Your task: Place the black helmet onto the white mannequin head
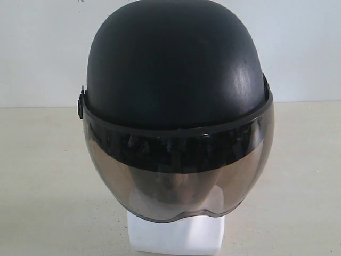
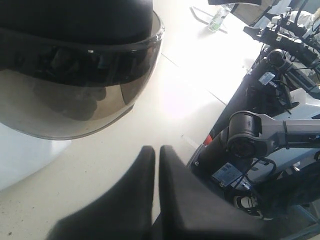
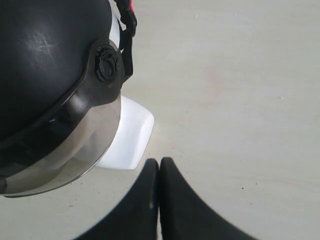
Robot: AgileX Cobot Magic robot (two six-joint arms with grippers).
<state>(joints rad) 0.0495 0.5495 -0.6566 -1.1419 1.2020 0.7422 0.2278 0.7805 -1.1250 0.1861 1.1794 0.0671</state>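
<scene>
Helmet sits on head, visor down over the face, only the neck base showing below. Both stand on a pale cream table, matte w/ faint specks; plain white wall behind. L gripper low near the visor front, jaws pressed together, empty. R gripper just beside the neck base, jaws together, empty. Left wrist view, past table edge: dark robot arm, cables, bottle on a white top
</scene>
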